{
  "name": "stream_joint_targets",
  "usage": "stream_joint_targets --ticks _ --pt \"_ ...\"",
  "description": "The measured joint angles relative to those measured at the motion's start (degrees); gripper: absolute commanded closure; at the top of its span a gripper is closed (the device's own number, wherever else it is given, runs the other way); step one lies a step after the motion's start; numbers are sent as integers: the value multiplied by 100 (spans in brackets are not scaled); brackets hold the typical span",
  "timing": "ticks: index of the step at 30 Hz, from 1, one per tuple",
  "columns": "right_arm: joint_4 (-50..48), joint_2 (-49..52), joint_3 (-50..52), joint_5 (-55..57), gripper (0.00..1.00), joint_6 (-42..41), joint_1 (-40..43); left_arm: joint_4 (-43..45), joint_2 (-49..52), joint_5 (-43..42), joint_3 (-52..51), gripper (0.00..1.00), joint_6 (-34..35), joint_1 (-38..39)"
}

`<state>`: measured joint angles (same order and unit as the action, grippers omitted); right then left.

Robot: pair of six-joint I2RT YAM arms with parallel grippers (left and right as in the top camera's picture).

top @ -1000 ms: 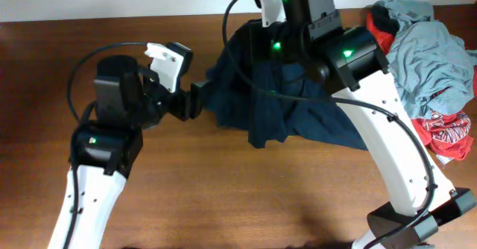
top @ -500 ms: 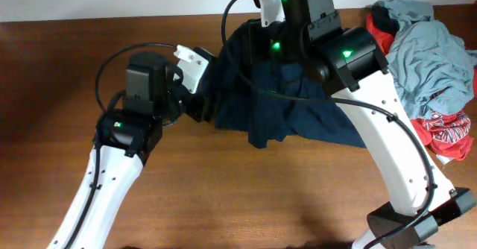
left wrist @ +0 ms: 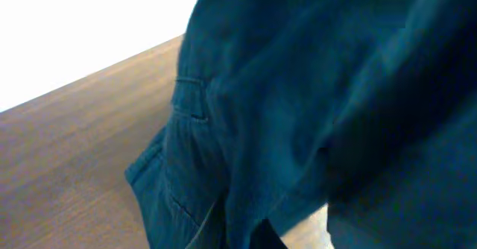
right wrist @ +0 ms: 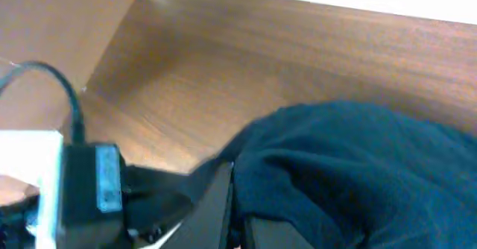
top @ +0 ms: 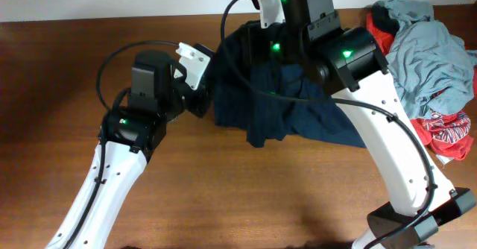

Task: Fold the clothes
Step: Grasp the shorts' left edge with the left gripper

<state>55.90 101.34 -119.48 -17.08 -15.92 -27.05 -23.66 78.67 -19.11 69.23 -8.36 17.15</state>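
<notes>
A dark navy garment (top: 287, 111) lies bunched at the table's back centre, its upper part lifted. My left gripper (top: 206, 102) is at the garment's left edge. In the left wrist view the navy cloth (left wrist: 298, 92) fills most of the frame, and the left gripper (left wrist: 250, 238) is shut on a fold of it at the bottom. My right gripper (right wrist: 237, 204) is shut on the garment's raised upper edge (right wrist: 358, 174). From overhead the right arm's wrist hides those fingers.
A pile of grey-blue and red clothes (top: 428, 55) sits at the table's right edge. The white right arm (top: 395, 152) crosses the right half of the table. The left arm (top: 112, 167) rises from the front left. A white wall runs behind the table.
My left gripper travelled right to the navy garment's left edge and shut on the cloth. The right arm and the raised cloth stayed in place.
</notes>
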Motion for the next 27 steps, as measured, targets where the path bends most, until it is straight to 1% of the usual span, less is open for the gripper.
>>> stream_joint_targets --ticks 5,9,11,13,15,16,17,18,22,27 --pt "785 0 0 339 95 256 0 282 0 168 0 99 42 -2" --pt "1209 0 9 522 91 439 0 507 9 203 0 99 66 11" --pt "1318 0 50 560 85 501 0 619 11 203 0 99 109 20" --pt "1362 -2 153 612 76 588 0 684 11 214 0 99 155 20" --pt "1403 -2 273 649 62 579 0 702 11 232 0 99 195 20" --pt "1425 -2 354 667 51 601 0 704 15 249 0 99 199 20" --pt "1458 -2 444 691 45 649 0 704 20 271 0 99 212 20" --pt "1497 -2 520 710 42 688 0 704 22 304 0 99 216 20" --pt "1506 -2 901 717 40 802 0 743 37 479 -2 99 219 20" --pt "955 -9 1847 688 39 846 0 999 39 623 -2 99 238 13"
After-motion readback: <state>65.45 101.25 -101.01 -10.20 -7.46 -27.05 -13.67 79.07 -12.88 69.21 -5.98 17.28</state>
